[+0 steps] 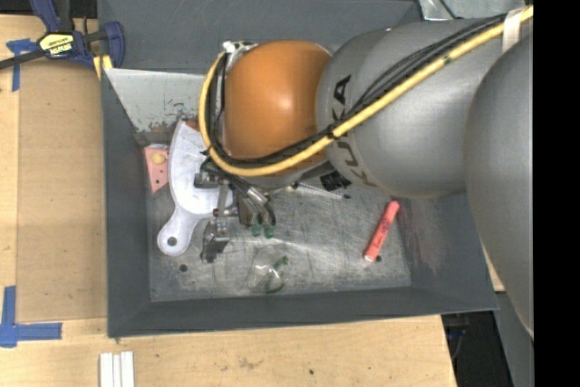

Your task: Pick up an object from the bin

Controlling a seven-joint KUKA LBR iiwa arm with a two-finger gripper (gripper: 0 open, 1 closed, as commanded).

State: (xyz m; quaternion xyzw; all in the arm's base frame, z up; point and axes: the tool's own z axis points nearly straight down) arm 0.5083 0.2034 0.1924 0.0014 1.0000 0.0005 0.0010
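My gripper (234,215) hangs low over the left-middle of the bin floor, just under the orange cover. A flat white plastic piece (184,184) with a rounded handle end and a hole lies right beside it on the left, its right edge under the gripper body. Small green tips sit at the ends of the gripper's own dark fittings. A clear crumpled piece with green marks (269,273) lies a little nearer the front wall.
A pink flat piece (156,166) lies against the left wall behind the white piece. A red marker (381,231) rests tilted at the right of the bin floor. The arm covers the bin's back and right.
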